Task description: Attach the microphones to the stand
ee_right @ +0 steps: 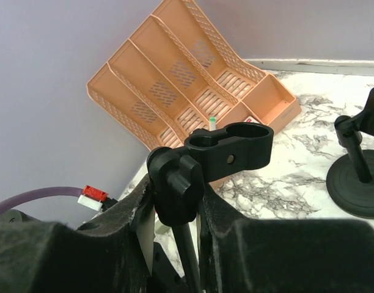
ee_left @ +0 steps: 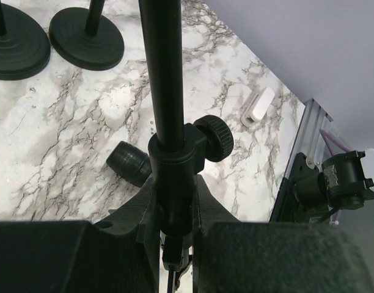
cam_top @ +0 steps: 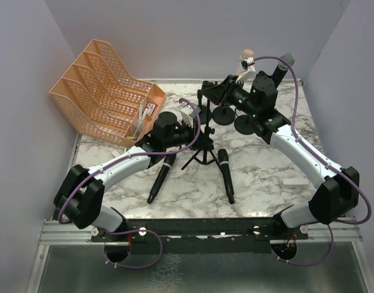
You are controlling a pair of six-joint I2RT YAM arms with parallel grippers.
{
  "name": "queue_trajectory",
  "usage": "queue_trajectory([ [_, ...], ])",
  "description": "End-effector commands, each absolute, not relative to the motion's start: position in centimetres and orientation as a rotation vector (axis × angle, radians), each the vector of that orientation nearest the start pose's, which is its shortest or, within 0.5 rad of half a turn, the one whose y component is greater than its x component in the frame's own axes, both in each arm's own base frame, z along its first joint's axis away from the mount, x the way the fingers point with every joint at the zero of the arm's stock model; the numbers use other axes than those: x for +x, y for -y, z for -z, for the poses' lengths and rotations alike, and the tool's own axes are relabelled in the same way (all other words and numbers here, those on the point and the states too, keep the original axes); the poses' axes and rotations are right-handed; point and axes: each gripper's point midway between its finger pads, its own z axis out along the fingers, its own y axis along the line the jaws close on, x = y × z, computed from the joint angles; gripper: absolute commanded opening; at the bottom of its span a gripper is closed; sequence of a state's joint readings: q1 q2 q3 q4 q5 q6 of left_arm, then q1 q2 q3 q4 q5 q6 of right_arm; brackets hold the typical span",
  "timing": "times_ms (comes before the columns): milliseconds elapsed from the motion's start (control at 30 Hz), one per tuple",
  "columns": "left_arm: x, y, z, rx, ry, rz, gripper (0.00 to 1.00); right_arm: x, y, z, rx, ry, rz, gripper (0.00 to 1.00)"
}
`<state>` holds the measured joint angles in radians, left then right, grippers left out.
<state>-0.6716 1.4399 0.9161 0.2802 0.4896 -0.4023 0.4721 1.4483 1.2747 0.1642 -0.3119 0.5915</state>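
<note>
The left gripper is clamped tight on the pole of the tripod stand, its fingers pressed to either side just under the collar with the round knob. The right gripper is about a fifth open and has hold of a black clip holder by its knob. The holder is a double-ring piece on a thin rod, and from above it shows just beyond the tripod stand's legs. That rod is the stand's own pole. Two microphones lie flat on the marble table: the first black microphone just left of the tripod stand's legs, and the second black microphone just right of them, both angled outward toward the near edge. The grey-headed microphone and the pink microphone rise beyond the tripod stand and to its right, heads up and tilted behind the right arm — what carries them is hidden. Two round bases with short posts stand just beyond the tripod stand on its right. The orange file tray sits beyond the stand to its left, against the wall. A small white block lies well to the right of the stand, near the table's front edge.
</note>
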Motion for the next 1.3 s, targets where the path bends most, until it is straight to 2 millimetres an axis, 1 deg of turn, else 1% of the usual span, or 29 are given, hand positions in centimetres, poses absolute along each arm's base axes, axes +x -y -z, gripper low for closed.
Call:
queue_trajectory([
  [0, 26.5, 34.8, -21.9, 0.676, -1.852, 1.204, 0.0, 38.5, -27.7, -39.0, -0.216, -1.53, -1.033, 0.32],
  [67, 26.5, 34.8, -23.2, 0.658, -1.8, 1.222, 0.0, 37.8, -27.5, -36.9, -0.242, -1.564, -1.03, 0.39],
  [133, 26.7, 34.7, -24.4, 0.645, -1.752, 1.22, 0.0, 36.6, -27.4, -34.4, -0.283, -1.605, -1.027, 0.47],
  [200, 26.8, 34.6, -25.4, 0.645, -1.709, 1.211, 0.0, 34.8, -27.2, -32.5, -0.354, -1.62, -1.033, 0.58],
  [267, 26.8, 34.5, -26.2, 0.651, -1.672, 1.201, 0.0, 32.6, -27.3, -31.2, -0.447, -1.616, -1.057, 0.64],
  [333, 26.7, 34.4, -26.6, 0.658, -1.648, 1.197, 0.0, 30.6, -27.0, -31.0, -0.505, -1.58, -1.079, 0.67],
  [400, 26.6, 34.4, -26.7, 0.672, -1.632, 1.195, 0.0, 29.2, -26.6, -31.0, -0.544, -1.546, -1.084, 0.68],
  [500, 26.6, 34.5, -27.4, 0.686, -1.607, 1.194, 0.0, 27.7, -26.1, -30.3, -0.616, -1.539, -1.062, 0.68],
  [600, 26.4, 35.0, -28.8, 0.723, -1.564, 1.22, 0.0, 27.2, -25.7, -29.6, -0.659, -1.554, -1.018, 0.67],
  [633, 26.2, 35.1, -29.3, 0.74, -1.548, 1.227, 0.0, 27.3, -25.5, -29.6, -0.663, -1.553, -0.999, 0.67],
  [767, 25.6, 35.4, -29.9, 0.796, -1.509, 1.244, 0.0, 27.4, -24.9, -30.1, -0.651, -1.558, -0.959, 0.64],
  [867, 25.4, 35.3, -30.0, 0.81, -1.499, 1.247, 0.0, 27.5, -25.1, -30.5, -0.633, -1.586, -0.98, 0.6],
  [900, 25.4, 35.3, -30.1, 0.811, -1.496, 1.246, 0.0, 27.6, -25.3, -30.4, -0.635, -1.607, -0.988, 0.57],
  [967, 25.4, 35.3, -30.3, 0.813, -1.49, 1.245, 0.0, 27.6, -25.5, -30.1, -0.636, -1.634, -1.003, 0.51],
  [1067, 25.4, 35.4, -30.4, 0.814, -1.487, 1.244, 0.0, 27.8, -25.6, -30.1, -0.596, -1.647, -1.028, 0.36],
  [1167, 25.5, 35.3, -30.4, 0.812, -1.482, 1.234, 0.0, 27.9, -25.8, -30.4, -0.506, -1.656, -1.092, 0.21],
  [1267, 26.3, 35.1, -30.7, 0.778, -1.475, 1.196, 0.0, 28.2, -26.2, -29.8, -0.397, -1.714, -1.173, 0.12],
])
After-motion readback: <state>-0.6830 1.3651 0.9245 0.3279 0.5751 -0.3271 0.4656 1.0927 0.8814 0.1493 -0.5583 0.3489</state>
